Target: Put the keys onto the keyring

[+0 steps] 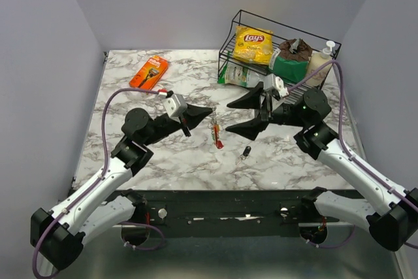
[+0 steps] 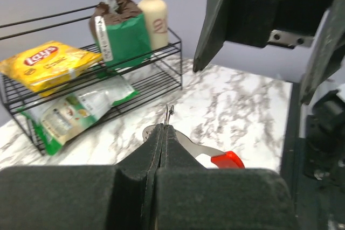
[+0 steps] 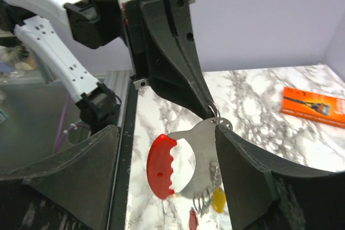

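**Top view:** on a white marbled surface point(image 1: 163, 161), the left gripper point(image 1: 209, 112) is clamped on a grey metal D-shaped keyring with one curved red side point(image 1: 215, 130). The keyring hangs from it over the middle of the surface. The right gripper point(image 1: 228, 119) faces it, jaws spread wide and holding nothing. One small loose key point(image 1: 245, 153) lies flat on the surface, near the keyring but apart from it (its head is black). A black wire rack point(image 1: 230, 44) stands at the back right.

**Left wrist view:** the left gripper point(image 2: 163, 130) has its fingers pressed together on the thin metal edge of the keyring point(image 2: 188, 143). Only a corner of the red side shows.

**Right wrist view:** this view alone shows the whole keyring point(image 3: 197, 154), dangling between the open fingers of the right gripper point(image 3: 166, 132). A yellow key head point(image 3: 218, 200) and a red key head point(image 3: 193, 220) hang beneath it.

The keyring looks light, stiff and smooth, likely to swing or pivot in a pinch, and the ridged red side seems the surer hold. The loose key, thin and flat, is probably best pinched by its head.
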You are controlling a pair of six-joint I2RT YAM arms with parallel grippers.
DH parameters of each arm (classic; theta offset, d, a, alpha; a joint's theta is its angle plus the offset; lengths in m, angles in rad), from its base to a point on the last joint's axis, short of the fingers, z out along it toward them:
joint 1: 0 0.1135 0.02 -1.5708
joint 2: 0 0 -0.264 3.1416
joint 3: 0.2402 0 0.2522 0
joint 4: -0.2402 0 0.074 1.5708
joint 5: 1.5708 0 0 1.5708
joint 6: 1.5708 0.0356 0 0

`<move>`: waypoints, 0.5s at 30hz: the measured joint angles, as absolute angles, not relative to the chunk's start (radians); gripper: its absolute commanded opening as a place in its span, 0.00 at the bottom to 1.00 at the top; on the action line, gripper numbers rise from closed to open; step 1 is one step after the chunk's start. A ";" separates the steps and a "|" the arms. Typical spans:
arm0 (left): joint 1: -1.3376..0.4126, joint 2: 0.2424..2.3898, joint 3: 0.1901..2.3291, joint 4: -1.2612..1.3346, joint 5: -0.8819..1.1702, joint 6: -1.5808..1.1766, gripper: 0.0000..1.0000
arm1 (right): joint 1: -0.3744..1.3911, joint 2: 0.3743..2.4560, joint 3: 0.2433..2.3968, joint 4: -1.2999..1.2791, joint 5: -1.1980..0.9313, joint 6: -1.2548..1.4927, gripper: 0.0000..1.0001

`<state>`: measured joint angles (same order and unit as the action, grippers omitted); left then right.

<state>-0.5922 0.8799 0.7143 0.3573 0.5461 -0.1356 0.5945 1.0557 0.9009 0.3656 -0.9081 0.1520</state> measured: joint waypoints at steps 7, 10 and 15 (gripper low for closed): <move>-0.710 0.864 0.632 0.315 0.301 0.064 0.00 | 0.595 1.017 0.863 0.253 -0.740 0.119 0.86; -0.740 0.874 0.608 0.304 0.230 0.105 0.00 | 0.595 1.035 0.860 0.164 -0.658 0.116 0.87; -0.750 0.889 0.562 0.298 0.109 0.134 0.00 | 0.595 1.096 0.850 -0.014 -0.476 0.144 0.87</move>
<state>-0.7502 0.8886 0.5617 0.2977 0.1093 0.1345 0.5945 1.0958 0.8505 -0.0135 -0.4759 0.1436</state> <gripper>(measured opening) 0.008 0.866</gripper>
